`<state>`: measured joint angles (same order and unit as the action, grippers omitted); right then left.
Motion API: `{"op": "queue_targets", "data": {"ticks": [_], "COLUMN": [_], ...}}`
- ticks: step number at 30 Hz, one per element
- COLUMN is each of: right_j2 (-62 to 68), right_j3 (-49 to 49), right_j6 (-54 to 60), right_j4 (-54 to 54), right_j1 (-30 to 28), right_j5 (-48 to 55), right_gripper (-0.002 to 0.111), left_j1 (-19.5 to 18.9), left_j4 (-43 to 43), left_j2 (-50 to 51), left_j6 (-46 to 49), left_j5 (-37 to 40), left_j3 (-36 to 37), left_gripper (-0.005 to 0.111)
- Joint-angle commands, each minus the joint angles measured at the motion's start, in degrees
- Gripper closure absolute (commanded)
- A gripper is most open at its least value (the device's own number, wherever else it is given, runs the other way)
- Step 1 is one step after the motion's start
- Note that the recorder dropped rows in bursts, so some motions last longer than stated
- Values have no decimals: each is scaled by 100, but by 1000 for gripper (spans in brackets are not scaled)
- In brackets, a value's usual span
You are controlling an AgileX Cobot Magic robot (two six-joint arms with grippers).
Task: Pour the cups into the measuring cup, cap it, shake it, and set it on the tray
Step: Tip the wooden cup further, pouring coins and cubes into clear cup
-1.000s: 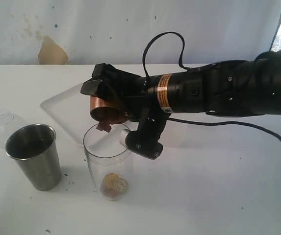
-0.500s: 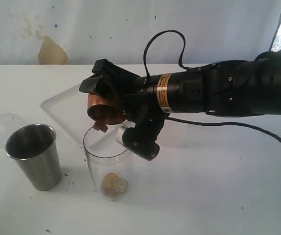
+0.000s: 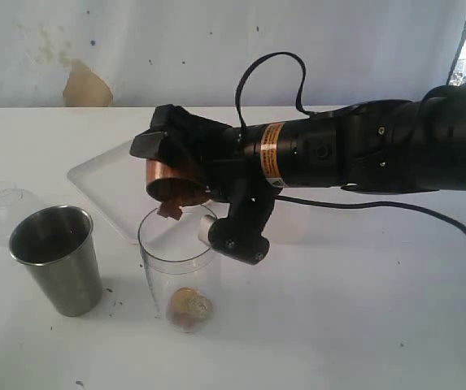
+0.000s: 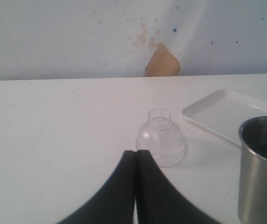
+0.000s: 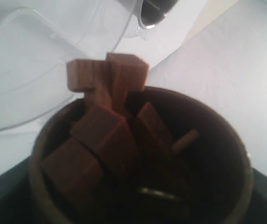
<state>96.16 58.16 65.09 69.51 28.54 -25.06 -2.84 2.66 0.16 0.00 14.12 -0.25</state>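
My right gripper is shut on the small copper-coloured metal cup, tipped mouth-down just above the rim of the clear measuring cup. Brown blocks crowd the metal cup's mouth, and one block hangs at its lip over the measuring cup's opening. A few brown and golden pieces lie at the measuring cup's bottom. The steel tumbler stands to its left. My left gripper is shut and empty, just short of the clear domed lid.
The white tray lies behind the measuring cup, partly under the right arm, and shows in the left wrist view as well. The domed lid rests on the table behind the steel tumbler. A black cable loops above the right arm.
The metal cup rocked slightly up and left, then back, staying tipped over the measuring cup. The left gripper stayed shut and still.
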Motion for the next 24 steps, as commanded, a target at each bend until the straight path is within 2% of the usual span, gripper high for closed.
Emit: {"op": "queue_targets", "data": {"ticks": [1, 5, 12, 24], "right_j2": [-144, -156, -168, -168], "right_j3": [54, 54, 43, -10], "right_j6": [714, 1021, 1020, 1081], "right_j4": [-48, -48, -48, -4], "right_j1": [6, 6, 6, 6], "right_j5": [-24, 220, -86, 97], "right_gripper": [108, 108, 108, 108], "left_j1": [25, 25, 25, 25], "left_j4": [-32, -32, -32, -32], "left_j2": [-16, -16, -16, -16], "left_j6": [0, 0, 0, 0], "left_j5": [-66, -66, -66, -66], "left_j3": [25, 25, 25, 25], "left_gripper": [107, 107, 107, 107]}}
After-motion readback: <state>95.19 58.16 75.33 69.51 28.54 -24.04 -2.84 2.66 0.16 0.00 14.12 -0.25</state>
